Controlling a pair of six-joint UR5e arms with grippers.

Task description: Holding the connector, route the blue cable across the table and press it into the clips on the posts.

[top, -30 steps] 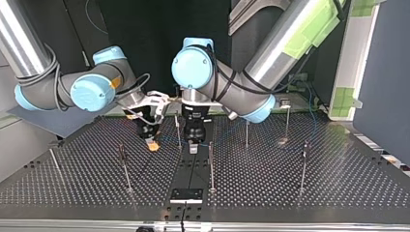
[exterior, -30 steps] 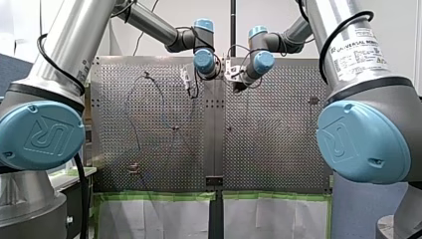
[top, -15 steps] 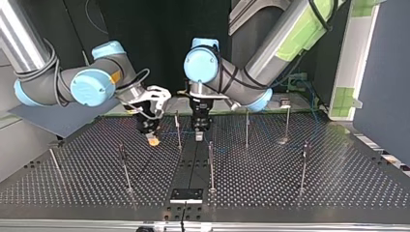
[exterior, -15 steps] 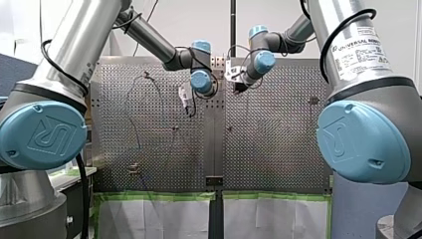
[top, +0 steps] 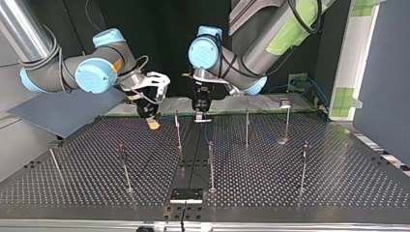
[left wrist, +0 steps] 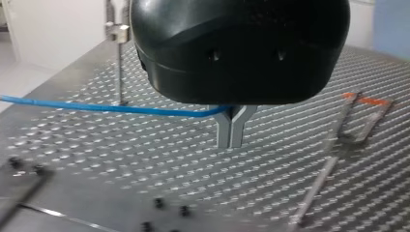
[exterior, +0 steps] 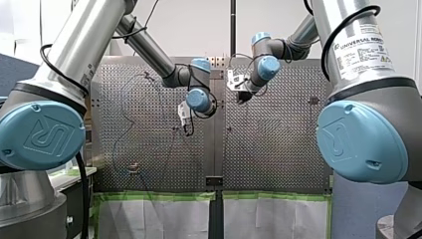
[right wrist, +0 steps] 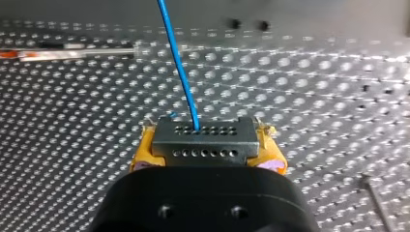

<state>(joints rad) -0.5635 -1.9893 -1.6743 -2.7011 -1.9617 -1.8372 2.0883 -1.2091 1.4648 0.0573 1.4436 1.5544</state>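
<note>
Our right gripper [right wrist: 205,151] has its yellow pads [right wrist: 144,155] clamped on the connector [right wrist: 203,137], with the blue cable [right wrist: 176,63] running straight out of it. Our left gripper [left wrist: 231,133] is pinched tight on that same cable further along, and both are up above the perforated table [left wrist: 145,159].

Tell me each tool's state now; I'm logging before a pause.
Left tool: shut on the blue cable.
Right tool: shut on the connector.

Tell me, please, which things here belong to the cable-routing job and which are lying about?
Job: thin blue cable; dark perforated connector, held by my right gripper; my left gripper, pinching the cable; thin metal posts.
Lying about: black rectangular plate; green tape strips.
</note>
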